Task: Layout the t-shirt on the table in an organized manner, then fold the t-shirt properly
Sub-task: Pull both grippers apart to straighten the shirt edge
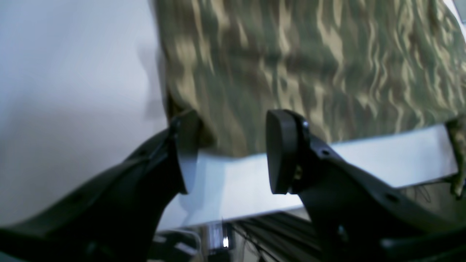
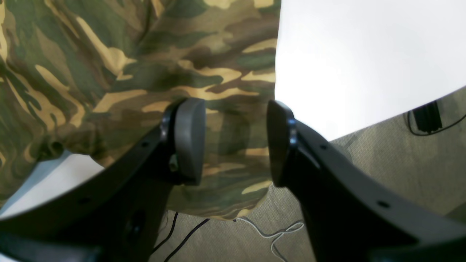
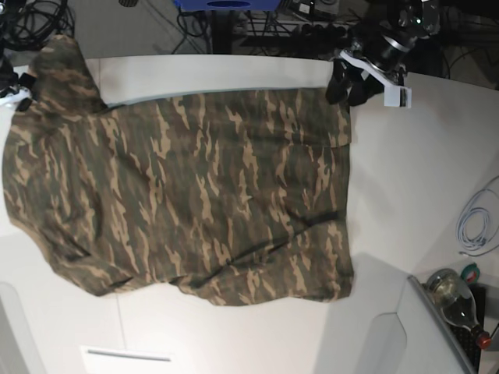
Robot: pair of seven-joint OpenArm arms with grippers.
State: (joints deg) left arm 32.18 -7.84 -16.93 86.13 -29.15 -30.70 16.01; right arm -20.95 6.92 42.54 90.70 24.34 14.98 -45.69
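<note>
One t-shirt [image 3: 195, 187], spread flat

I am seeing no readable text, label, brand, number or sign in any of the three views. The t-shirt [image 3: 195, 195] is showing only its camouflage pattern, with no print or tag lettering facing the cameras. The table [image 3: 405, 171] is lying bare of markings. At about four o'clock in the base view a bottle [image 3: 456, 300] is lying too small and blurred for me to read anything on it.
</note>
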